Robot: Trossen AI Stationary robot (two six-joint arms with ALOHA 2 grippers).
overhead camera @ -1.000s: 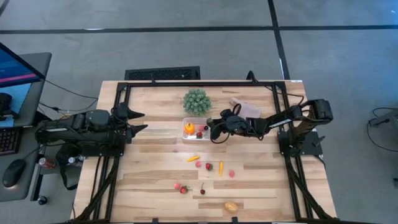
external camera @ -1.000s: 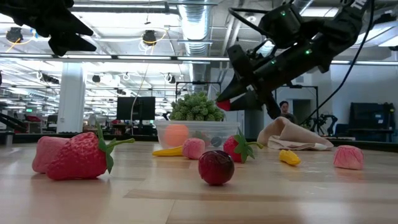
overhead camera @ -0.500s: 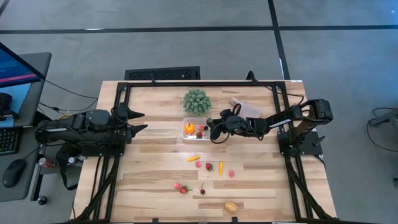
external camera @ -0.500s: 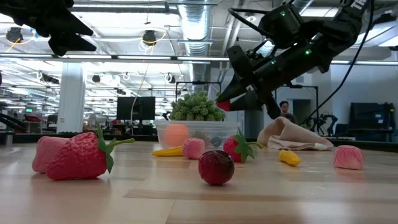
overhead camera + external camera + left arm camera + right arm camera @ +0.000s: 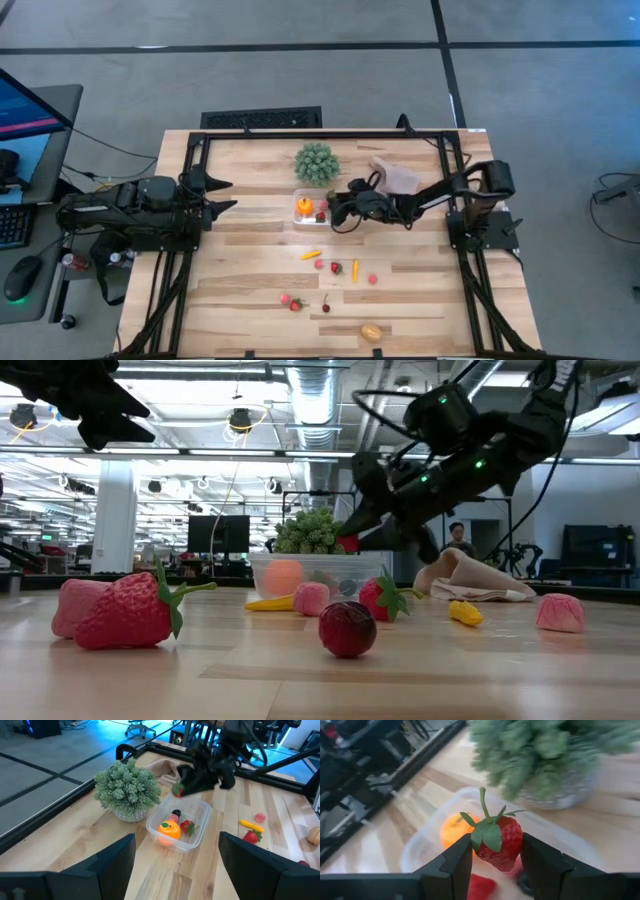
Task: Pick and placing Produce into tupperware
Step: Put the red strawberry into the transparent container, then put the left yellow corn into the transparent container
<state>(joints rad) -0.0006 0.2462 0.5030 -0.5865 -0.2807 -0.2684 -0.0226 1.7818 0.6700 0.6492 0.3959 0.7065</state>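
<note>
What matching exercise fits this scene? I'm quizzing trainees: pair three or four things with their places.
1 strawberry
2 orange fruit
3 green plant
4 left gripper

a in the tupperware
b in the right gripper, above the tupperware
c beside the tupperware
d waiting at the table's left side

Pairs: 1-b, 2-a, 3-c, 4-d

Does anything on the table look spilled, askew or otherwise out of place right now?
Nothing stands out. The right gripper holds a strawberry over the upright tupperware; loose produce simply awaits picking.

green plant [image 5: 316, 162], beige cloth [image 5: 398, 176]
</note>
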